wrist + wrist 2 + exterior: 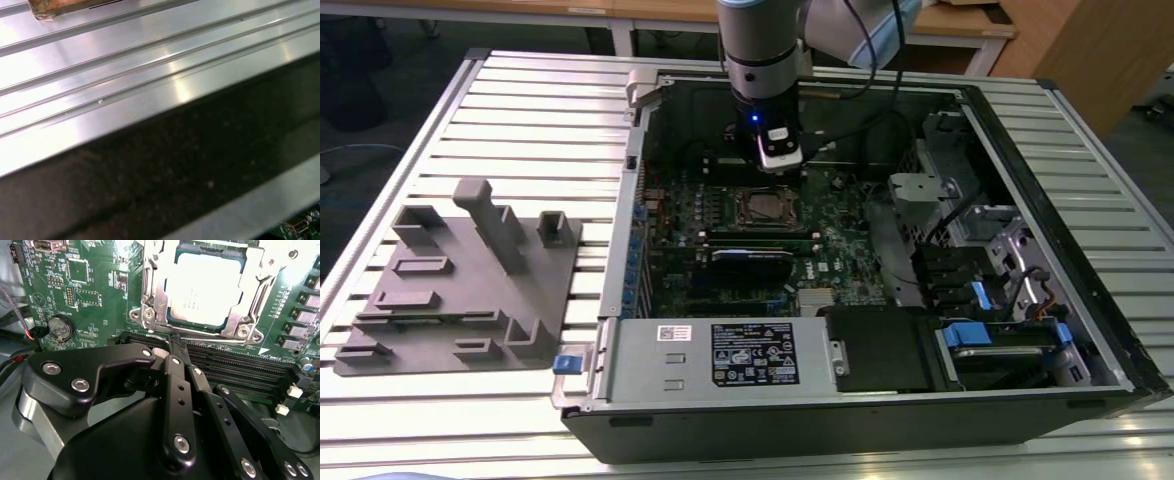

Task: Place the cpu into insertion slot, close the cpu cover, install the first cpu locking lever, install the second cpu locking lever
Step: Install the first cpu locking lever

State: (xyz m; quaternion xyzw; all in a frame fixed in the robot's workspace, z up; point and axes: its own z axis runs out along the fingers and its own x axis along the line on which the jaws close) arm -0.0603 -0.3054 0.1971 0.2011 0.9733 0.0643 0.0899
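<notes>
**Exterior view.** The arm is reaching down into the open computer case, which is lying on the slatted tabletop. The gripper is hanging close to the insertion slot, on the side away from the camera. A grey fixture is sitting on the tabletop at the exterior view's left.

**Second wrist view.** The cpu is sitting in the insertion slot. The cpu cover is lying closed over its edges. The jaws are looking pressed together, with their tips at the slot's edge beside the long black connectors. Whether they are pinching anything cannot be told.

**First wrist view.** The camera is facing tabletop slats, a dark case wall and a corner of green circuit board.
</notes>
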